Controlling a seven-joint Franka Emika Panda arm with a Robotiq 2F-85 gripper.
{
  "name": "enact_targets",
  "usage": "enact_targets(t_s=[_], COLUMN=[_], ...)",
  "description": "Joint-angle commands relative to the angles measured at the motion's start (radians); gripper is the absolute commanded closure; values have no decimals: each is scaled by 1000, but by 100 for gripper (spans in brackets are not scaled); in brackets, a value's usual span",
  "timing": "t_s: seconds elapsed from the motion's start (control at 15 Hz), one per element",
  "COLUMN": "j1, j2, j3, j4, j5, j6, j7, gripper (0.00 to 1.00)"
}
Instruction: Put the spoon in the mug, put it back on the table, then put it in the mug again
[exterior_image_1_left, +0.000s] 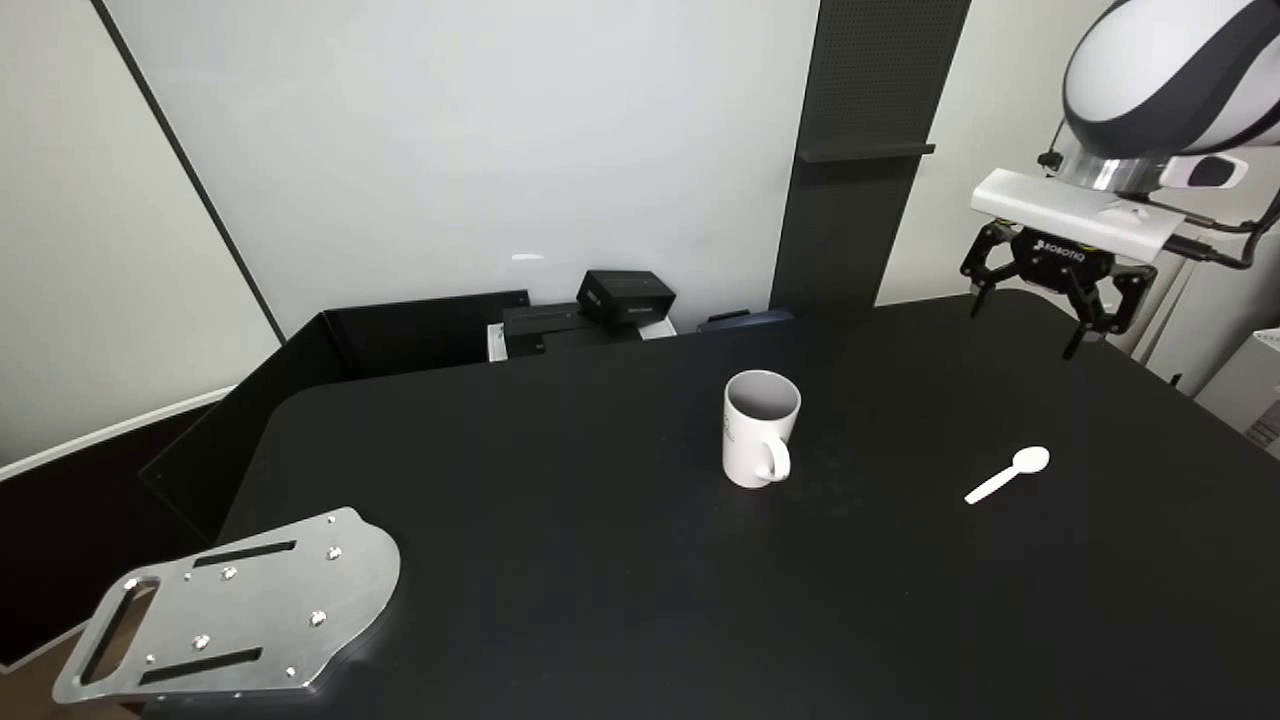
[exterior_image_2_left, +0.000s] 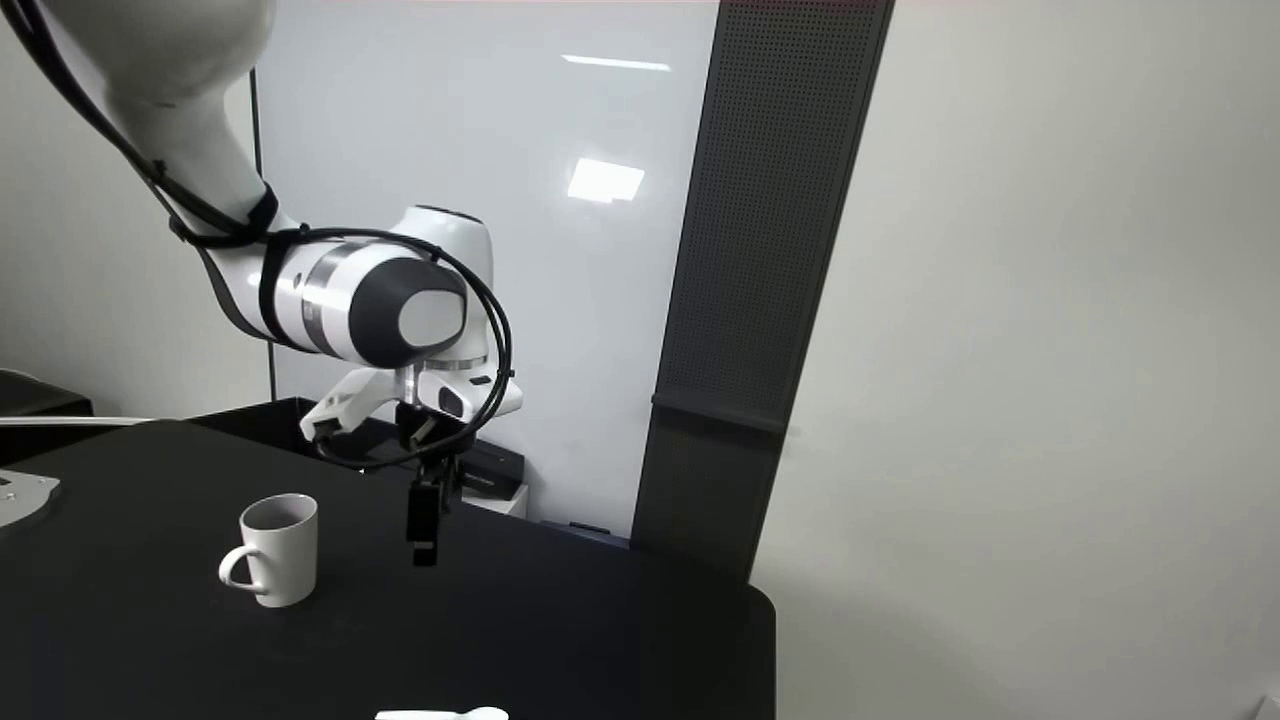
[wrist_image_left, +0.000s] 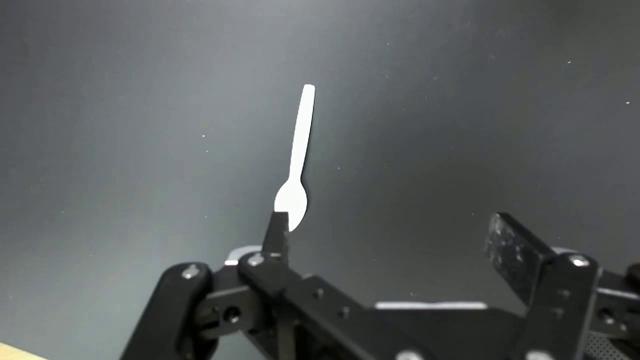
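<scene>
The mug (exterior_image_1_left: 752, 434) stands upright on the bench (exterior_image_1_left: 560, 570), looking empty; to its right the spoon (exterior_image_1_left: 1022, 464) lies flat; farther right, above, the jaws hang spread, gripping nothing. First or second pickup, I can't tell; next, I'd judge, comes centring over the spoon, lowering, pinching.

Upright mug (exterior_image_2_left: 284, 562), partly cropped spoon (exterior_image_2_left: 438, 715) on table (exterior_image_2_left: 580, 630); hand (exterior_image_2_left: 434, 528) above.

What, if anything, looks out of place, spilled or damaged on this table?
Only the grey metal plate stands out: its end with the handle-like cutout juts past the edge of the table, perhaps by design. No clear spill or damage shows: the mug stands upright and the spoon lies flat, apart from it.
</scene>
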Motion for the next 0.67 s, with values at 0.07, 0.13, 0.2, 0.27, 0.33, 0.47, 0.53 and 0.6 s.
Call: enact_targets(t_s=[0.07, 0.13, 0.2, 0.27, 0.33, 0.47, 0.53, 0.6], j1=[12, 15, 16, 18, 18, 22, 24, 27], j2=[69, 84, 95, 107, 118, 139, 151, 162], j3=[-9, -11, -10, -11, -9, -7, -7, -6], j4=[17, 15, 11, 6, 3, -6, -11, -14], j5=[17, 17, 19, 19, 21, 23, 22, 22], j6=[81, 100, 117, 137, 153, 193, 217, 235], j7=[56, 58, 54, 49, 41, 27, 19, 13], gripper=[0, 0, 0, 0, 0, 0, 0, 0])
